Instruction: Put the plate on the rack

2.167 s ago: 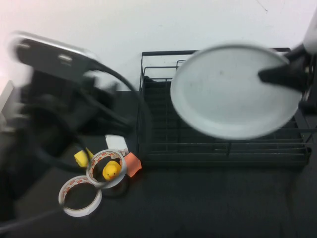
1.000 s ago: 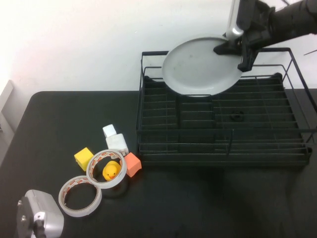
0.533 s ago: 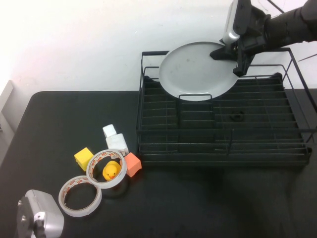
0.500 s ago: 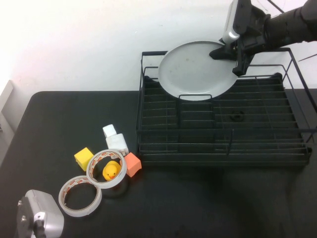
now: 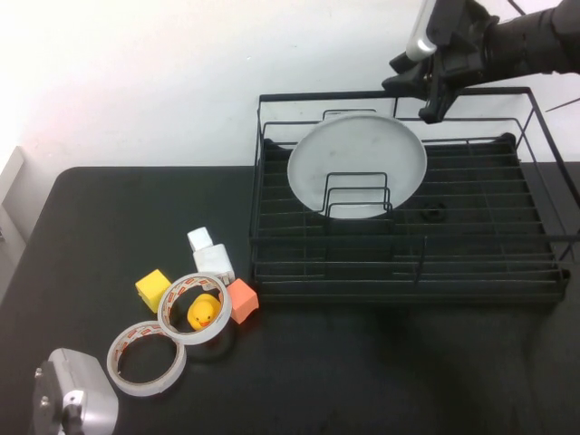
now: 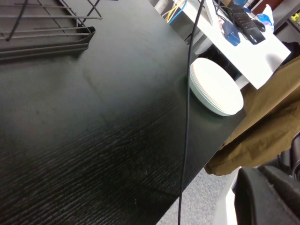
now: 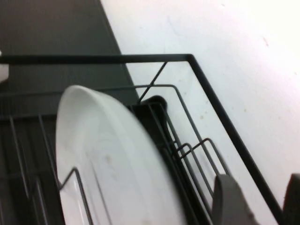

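While the black table (image 5: pixel 381 362) fills the lower part of the high view, the largest item on it is the rack (image 5: pixel 544 272), black wire with a raised rail frame, occupying the right half of the frame. The plate (image 5: pixel 357 159), round and white, stands nearly upright in the rack's rear left portion, leaning among the loop dividers, one of which crosses its lower face; in my right wrist view the plate (image 7: pixel 117 164) shows edge-on between the wires of the rack (image 7: pixel 206 93). My right gripper (image 5: pixel 424 86) sits at the upper right of the frame, above the rack's back rail and just above the plate's top right rim, apart from the plate; its fingers (image 7: pixel 225 201) stand spread, holding nothing. My left gripper (image 5: pixel 68 403) is parked at the lower left corner of the frame, near the table's front edge; its fingers are closed, holding nothing. My left wrist view gives bare table (image 6: pixel 70 140), a corner of the rack (image 6: pixel 56 40), and a stack of white plates (image 6: pixel 215 91) at the table's edge. Smaller items, left of the rack: two tape rolls (image 5: pixel 147 358), the upper roll ringing a yellow duck (image 5: pixel 206 313); an orange block (image 5: pixel 242 300); a yellow block (image 5: pixel 153 289); two white blocks (image 5: pixel 212 261).
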